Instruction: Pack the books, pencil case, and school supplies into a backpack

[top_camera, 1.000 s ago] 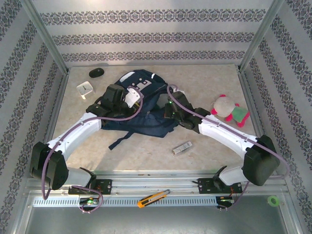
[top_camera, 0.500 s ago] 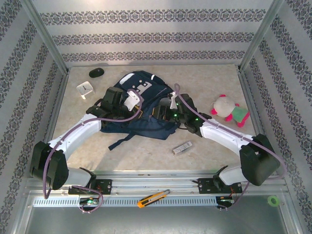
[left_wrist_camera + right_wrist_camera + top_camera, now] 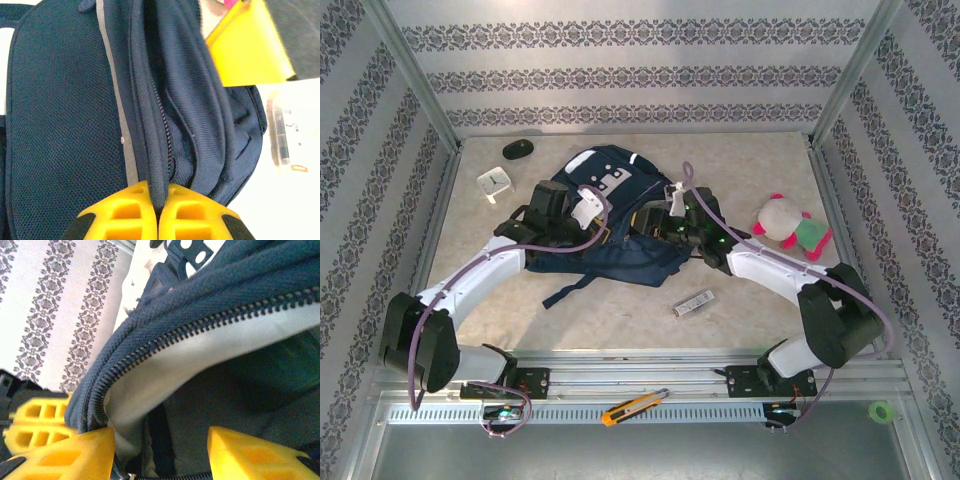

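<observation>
Navy backpack [image 3: 605, 165] is lying flat in the middle of the table [image 3: 740, 165], with both arms reaching onto it from the near side. The left gripper [image 3: 157, 202] has its yellow fingers pinched together on the backpack's zipper edge [image 3: 162, 125], with the fabric fold squeezed right between the tips. The right gripper [image 3: 160, 452] is at the opening on the backpack's right side. Its two fingers stand apart with nothing clamped between them, just the dark inside of the bag in the gap. One finger sits right against the pale lining under the zipper teeth.

The slim silver-white bar [image 3: 695, 302] lies on the table just off the backpack's near right corner, not touching it. A pink and green plush toy [image 3: 788, 222] sits well off to the backpack's right. The small white clock [image 3: 493, 182] and the black mouse [image 3: 518, 149] are off its far left corner.
</observation>
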`<action>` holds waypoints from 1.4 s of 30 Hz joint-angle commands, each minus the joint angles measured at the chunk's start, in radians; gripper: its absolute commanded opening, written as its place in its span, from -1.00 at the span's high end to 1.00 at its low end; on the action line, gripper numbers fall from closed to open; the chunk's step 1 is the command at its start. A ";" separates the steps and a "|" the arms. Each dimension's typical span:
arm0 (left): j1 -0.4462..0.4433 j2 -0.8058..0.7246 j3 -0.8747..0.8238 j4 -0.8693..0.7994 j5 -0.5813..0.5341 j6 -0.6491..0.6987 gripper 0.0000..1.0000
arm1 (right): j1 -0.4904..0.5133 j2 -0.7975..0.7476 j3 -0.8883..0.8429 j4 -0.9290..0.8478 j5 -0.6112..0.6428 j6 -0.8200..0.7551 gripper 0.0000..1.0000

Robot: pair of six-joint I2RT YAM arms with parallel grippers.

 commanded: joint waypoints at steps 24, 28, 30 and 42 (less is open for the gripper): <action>0.021 -0.059 0.190 -0.042 0.008 0.067 1.00 | 0.146 -0.056 -0.213 -0.016 0.200 -1.087 1.00; 0.022 -0.031 0.224 -0.065 -0.024 0.101 1.00 | 0.147 -0.065 -0.256 -0.023 0.186 -1.077 1.00; 0.023 -0.021 0.234 -0.072 -0.060 0.126 1.00 | 0.148 -0.071 -0.263 -0.029 0.153 -1.078 1.00; 0.004 -0.006 0.085 -0.100 0.052 0.297 -0.10 | 0.152 -0.165 -0.159 -0.095 0.022 -1.098 1.00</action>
